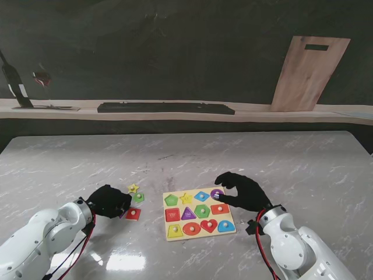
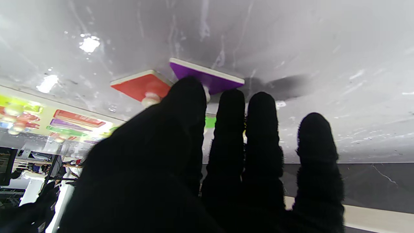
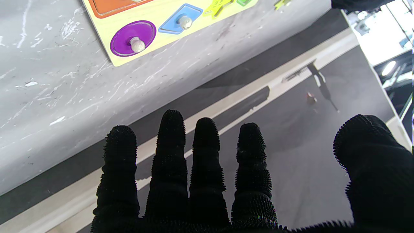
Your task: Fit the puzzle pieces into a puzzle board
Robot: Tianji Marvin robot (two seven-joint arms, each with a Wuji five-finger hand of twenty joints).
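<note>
- The yellow wooden puzzle board [image 1: 199,213] is seen lying flat on the grey marbled desk [image 1: 280,163], between the two hands, with most of its recesses filled by coloured knobbed shapes.
- The purple round piece [image 3: 133,38] is seated in the board's far right corner; the black-gloved right hand [image 1: 243,191] is held over that corner with its fingers [image 3: 171,152] spread and nothing gripped.
- The black-gloved left hand [image 1: 109,201] is lowered over the loose pieces left of the board: a purple triangle piece [image 2: 207,76], a red square piece [image 1: 133,214], a green piece [image 1: 138,198] and a yellow star piece [image 1: 133,188].
- The left thumb and forefinger are placed at the purple piece's knob; whether a grip has closed cannot be told.
- The step is judged to be picking this piece up. The knob should be pinched squarely, the piece lifted straight so the red neighbour is not dragged, and kept level until it is turned to match its recess.
</note>
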